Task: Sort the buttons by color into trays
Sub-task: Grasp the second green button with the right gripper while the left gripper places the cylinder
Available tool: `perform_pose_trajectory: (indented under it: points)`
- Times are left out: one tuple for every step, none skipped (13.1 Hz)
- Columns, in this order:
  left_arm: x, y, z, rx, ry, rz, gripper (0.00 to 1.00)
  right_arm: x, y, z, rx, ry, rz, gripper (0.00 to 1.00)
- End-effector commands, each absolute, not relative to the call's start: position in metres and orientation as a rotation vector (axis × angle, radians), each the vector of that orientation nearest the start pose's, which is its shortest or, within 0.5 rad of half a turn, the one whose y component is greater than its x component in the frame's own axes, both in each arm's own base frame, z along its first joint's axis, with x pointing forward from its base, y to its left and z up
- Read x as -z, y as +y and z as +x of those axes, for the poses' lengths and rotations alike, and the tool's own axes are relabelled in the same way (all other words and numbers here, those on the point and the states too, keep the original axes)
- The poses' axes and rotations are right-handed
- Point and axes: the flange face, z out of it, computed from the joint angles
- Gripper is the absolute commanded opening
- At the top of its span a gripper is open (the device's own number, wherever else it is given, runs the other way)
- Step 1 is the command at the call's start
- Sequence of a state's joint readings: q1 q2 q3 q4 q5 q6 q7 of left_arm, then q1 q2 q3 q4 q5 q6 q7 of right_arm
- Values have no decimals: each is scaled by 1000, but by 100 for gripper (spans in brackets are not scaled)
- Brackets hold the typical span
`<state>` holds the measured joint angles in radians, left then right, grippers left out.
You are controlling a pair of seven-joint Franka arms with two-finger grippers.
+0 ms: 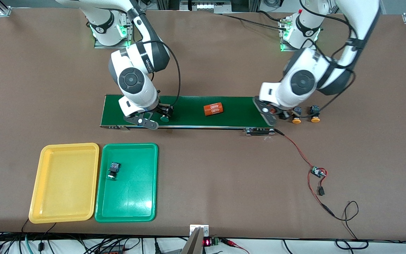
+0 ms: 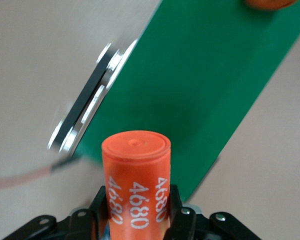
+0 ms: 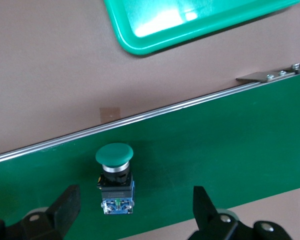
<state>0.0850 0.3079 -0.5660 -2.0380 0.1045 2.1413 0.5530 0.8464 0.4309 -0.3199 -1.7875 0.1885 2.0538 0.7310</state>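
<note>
A green button [image 1: 164, 118] lies on its side on the dark-green belt [image 1: 189, 121], also in the right wrist view [image 3: 115, 175]. My right gripper [image 1: 155, 118] [image 3: 135, 196] is open, low over the belt, one finger on each side of this button, not touching it. A second green button [image 1: 113, 170] lies in the green tray [image 1: 132, 211]. The yellow tray [image 1: 65, 211] beside it holds nothing. Two yellow-orange buttons [image 1: 296, 116] [image 1: 315, 114] stand on the table off the belt's end. My left gripper [image 1: 276, 113] [image 2: 137, 197] is shut on an orange cylinder [image 2: 136, 170].
Another orange cylinder [image 1: 213, 109] with white print lies mid-belt; it shows in the left wrist view [image 2: 270, 4]. A red and black cable with a small board [image 1: 317, 172] runs from the belt's end toward the front camera. The green tray's corner shows in the right wrist view [image 3: 140, 47].
</note>
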Motion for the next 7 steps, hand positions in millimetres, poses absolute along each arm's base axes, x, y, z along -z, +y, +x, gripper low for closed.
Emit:
perform_pose_trajectory:
  points:
    - [-287, -275, 520, -132, 1960, -2635, 16, -290, 344, 528, -223, 456, -3188, 100]
    - [-281, -283, 518, -107, 2036, -2589, 16, -282, 345, 528, -235, 456, -3199, 100]
    - [-278, -291, 515, -90, 2089, -2545, 16, -275, 344, 527, -245, 458, -3208, 100]
    - [-269, -303, 505, -109, 2132, -2520, 16, -266, 344, 527, -255, 460, -3218, 100]
    - [-266, -313, 500, -104, 2173, -2489, 15, -260, 345, 526, -248, 457, -3221, 100]
    - [-266, -320, 496, -76, 2201, -2446, 15, -252, 345, 526, -256, 458, -3228, 100]
    - [-263, -322, 495, -65, 2205, -2443, 28, -248, 342, 528, -252, 469, -3227, 98]
